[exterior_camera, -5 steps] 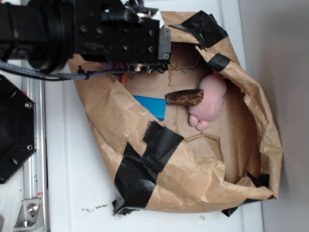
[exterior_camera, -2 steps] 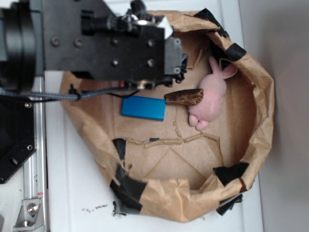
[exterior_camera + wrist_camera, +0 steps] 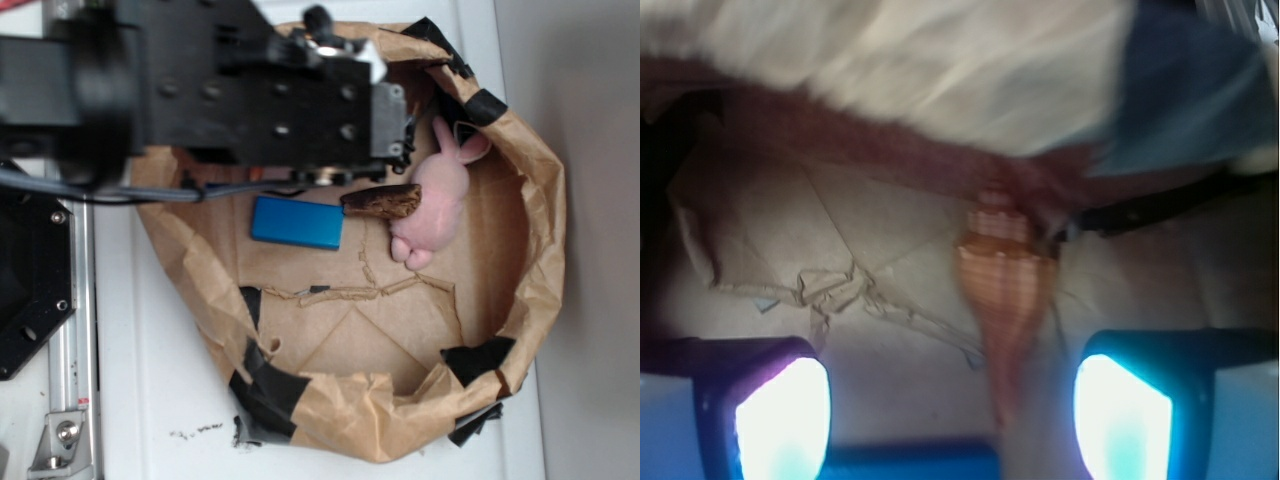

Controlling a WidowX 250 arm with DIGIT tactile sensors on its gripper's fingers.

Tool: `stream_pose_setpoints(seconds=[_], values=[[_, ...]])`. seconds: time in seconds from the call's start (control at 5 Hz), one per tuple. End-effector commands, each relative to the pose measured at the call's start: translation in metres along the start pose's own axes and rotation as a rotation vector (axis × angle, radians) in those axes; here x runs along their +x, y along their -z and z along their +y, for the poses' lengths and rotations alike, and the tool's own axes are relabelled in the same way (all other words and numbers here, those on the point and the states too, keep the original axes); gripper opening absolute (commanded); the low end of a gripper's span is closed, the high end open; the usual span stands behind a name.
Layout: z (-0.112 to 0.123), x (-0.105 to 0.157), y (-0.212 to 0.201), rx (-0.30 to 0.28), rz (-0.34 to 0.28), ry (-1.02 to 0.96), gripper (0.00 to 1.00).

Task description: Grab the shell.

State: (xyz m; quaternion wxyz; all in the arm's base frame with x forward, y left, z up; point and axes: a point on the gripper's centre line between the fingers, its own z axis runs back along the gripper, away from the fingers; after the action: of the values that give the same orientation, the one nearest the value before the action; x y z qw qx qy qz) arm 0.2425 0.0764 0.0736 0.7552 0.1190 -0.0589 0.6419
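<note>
Over the last second the arm has slid further across the paper-lined bin [image 3: 545, 250], its paper wall now folded back, so the claw [image 3: 950, 405] hangs inside the bin with the shell [image 3: 1002, 290] in the wrist view just ahead of it, between the two spread fingers [image 3: 780, 405], whorled end away and long point towards the claw. The claw stands wide and holds nothing, so the grab is not yet made. Beside the claw lie the blue block [image 3: 296, 222], the dark brown piece [image 3: 381, 201] and the pink plush rabbit [image 3: 440, 200].
</note>
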Motion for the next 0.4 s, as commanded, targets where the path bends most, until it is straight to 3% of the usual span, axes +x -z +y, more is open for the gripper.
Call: stream_pose_setpoints(seconds=[0.0,0.2], values=[[0.007,0.013,0.019,-0.025,-0.096,-0.030,1.00],[0.023,0.018,0.041,0.003,-0.135,-0.036,1.00]])
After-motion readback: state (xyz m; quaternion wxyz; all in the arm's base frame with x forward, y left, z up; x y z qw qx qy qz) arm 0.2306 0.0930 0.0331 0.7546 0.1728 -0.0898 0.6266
